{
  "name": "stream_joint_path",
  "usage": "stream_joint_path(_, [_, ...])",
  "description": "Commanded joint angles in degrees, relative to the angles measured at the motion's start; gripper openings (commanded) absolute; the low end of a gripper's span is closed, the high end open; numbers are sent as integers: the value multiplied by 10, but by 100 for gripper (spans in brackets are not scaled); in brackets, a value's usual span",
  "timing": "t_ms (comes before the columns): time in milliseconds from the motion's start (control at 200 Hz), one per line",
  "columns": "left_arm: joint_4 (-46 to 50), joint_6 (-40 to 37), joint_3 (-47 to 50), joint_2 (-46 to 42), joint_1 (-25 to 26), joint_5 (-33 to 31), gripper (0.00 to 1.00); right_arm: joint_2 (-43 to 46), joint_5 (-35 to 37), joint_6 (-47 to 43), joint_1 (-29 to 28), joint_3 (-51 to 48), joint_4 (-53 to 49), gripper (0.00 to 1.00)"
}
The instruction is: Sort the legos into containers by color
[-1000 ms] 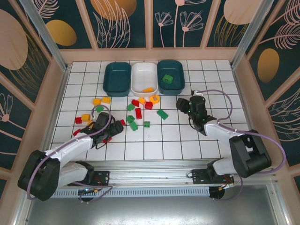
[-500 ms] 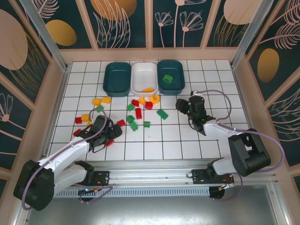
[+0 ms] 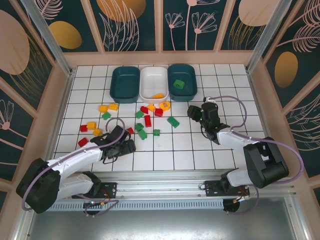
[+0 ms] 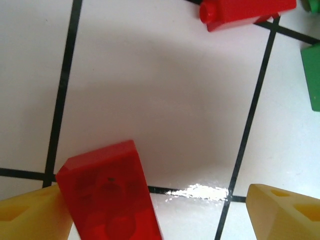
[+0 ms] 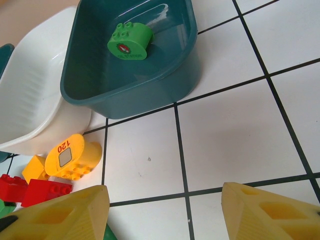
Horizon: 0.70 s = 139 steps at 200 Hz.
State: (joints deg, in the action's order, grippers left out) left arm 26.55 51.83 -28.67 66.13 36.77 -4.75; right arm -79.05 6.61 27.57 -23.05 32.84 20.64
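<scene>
Left wrist cam: left gripper [image 4: 157, 215] jaws wide apart. A red brick [image 4: 112, 195] leans on the 7 o'clock finger with a clear gap to the other, so it isn't clamped. Top cam can't resolve that.

Right wrist cam: right gripper [image 5: 165, 212] jaws apart over bare tile. Green round lego [image 5: 130, 40] sits in the teal tray [image 5: 150, 85] at 12 o'clock, white tray [image 5: 35, 100] touching it at 10.

Top cam: loose legos [image 3: 148, 120] run from mid-table out to 9 o'clock. White tiled table [image 3: 200, 150], dark grout, floral wall panels [image 3: 130, 25] around.
</scene>
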Motion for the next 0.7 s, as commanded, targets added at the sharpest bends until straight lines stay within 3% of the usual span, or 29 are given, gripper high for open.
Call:
stream_joint_path(0, [39,10,-15,2,8,4,86,-6,12,0,-7,7,9,62])
stream_joint_path(135, [49,-2,-15,18,9,-24,83,-1,12,0,-8,6,8,62])
stream_joint_path(545, [32,-28,-63,73,8,-71,32,0,10,-2,-8,6,7,61])
stream_joint_path(691, [50,-48,-131,68,8,-87,27,5,-8,8,-8,3,15,61])
